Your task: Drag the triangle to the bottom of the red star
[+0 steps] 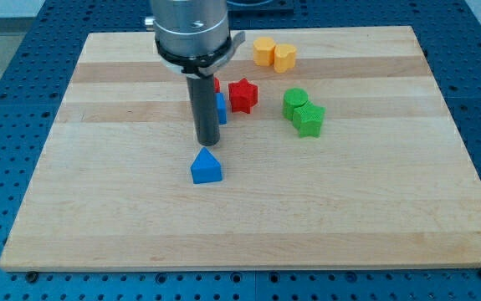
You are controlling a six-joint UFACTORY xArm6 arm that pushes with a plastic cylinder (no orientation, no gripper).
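Note:
A blue triangle (pixel 206 166) lies on the wooden board (pixel 98 184), below and left of centre. A red star (pixel 243 95) lies above and to the right of it. My tip (pixel 207 142) stands just above the triangle's top corner, very close to it; contact cannot be told. The rod hides most of another blue block (pixel 221 109) and a small red block (pixel 216 84) to the star's left.
Two green blocks (pixel 303 111) lie right of the star, touching each other. Two yellow-orange blocks (pixel 273 53) lie near the view's top, touching. The board's edges border a blue perforated table (pixel 6 125).

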